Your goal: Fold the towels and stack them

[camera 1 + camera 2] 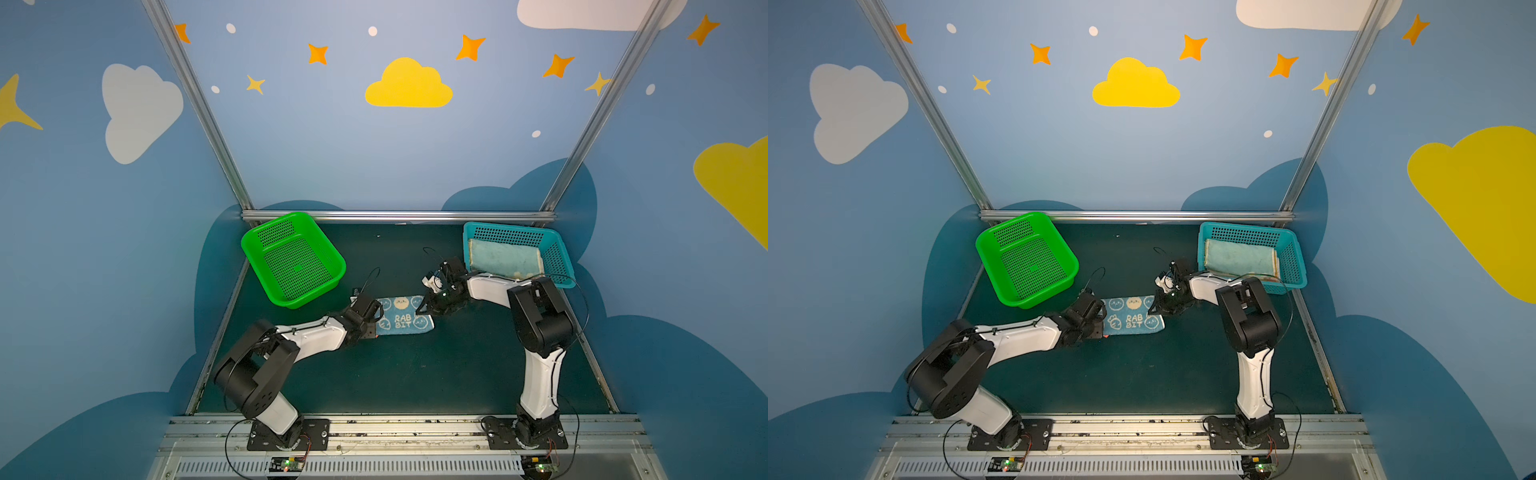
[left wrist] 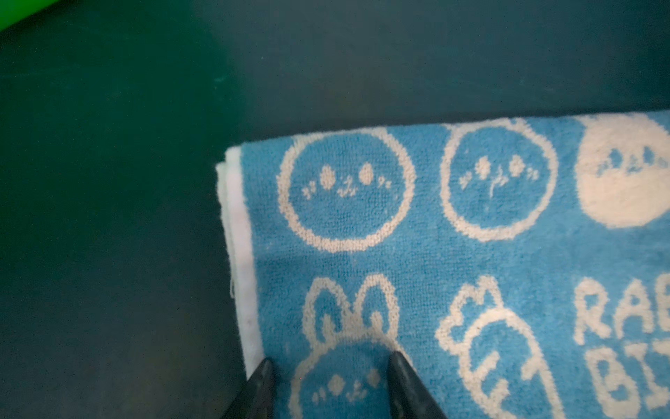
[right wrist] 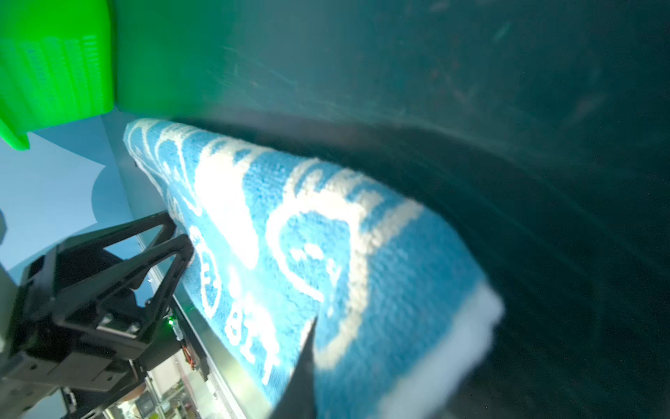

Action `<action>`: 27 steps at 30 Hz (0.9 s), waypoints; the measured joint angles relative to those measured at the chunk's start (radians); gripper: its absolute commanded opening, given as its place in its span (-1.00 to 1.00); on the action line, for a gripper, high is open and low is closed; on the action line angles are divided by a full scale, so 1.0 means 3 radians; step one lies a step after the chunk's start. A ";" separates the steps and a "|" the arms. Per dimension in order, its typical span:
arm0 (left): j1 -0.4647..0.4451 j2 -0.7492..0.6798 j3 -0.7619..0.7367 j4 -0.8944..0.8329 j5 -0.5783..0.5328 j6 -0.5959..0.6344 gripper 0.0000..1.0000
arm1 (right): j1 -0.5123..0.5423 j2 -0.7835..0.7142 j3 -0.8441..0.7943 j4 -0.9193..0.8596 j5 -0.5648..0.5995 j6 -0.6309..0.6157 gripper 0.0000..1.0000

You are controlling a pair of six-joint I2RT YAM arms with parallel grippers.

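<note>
A blue towel (image 1: 405, 315) with white rabbit faces and "RABBIT" lettering lies folded flat on the dark table in both top views (image 1: 1133, 316). My left gripper (image 2: 331, 366) is open, its two fingertips (image 2: 266, 368) set apart on the towel's left end by the white hem. My right gripper (image 1: 417, 311) is at the towel's right end, and its jaws are shut to a single dark point (image 3: 308, 359) against the cloth. I cannot see whether any cloth is pinched. Another towel (image 1: 505, 259), pale and folded, lies in the teal basket (image 1: 555, 259).
A green basket (image 1: 293, 259) stands tilted at the back left, just behind my left wrist. The teal basket sits at the back right behind the right arm (image 1: 536, 316). Metal rails (image 1: 399, 216) edge the table at the back and sides.
</note>
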 measured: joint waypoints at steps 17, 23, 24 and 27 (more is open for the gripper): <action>-0.0003 -0.0240 0.0003 -0.0069 0.0140 0.0088 1.00 | -0.0150 0.0055 0.1698 -0.1245 0.0938 -0.0673 -1.00; -0.0004 -0.0504 -0.0001 -0.0086 0.0122 0.0106 1.00 | -0.0407 0.0247 0.2654 -0.1770 0.1266 -0.0959 -1.00; -0.0003 -0.0537 -0.0008 -0.0088 0.0114 0.0109 1.00 | -0.0460 0.0294 0.2794 -0.1858 0.1311 -0.0999 -1.00; -0.0003 -0.0612 -0.0022 -0.0109 0.0085 0.0113 1.00 | -0.0627 0.0415 0.3096 -0.2059 0.1391 -0.1125 -1.00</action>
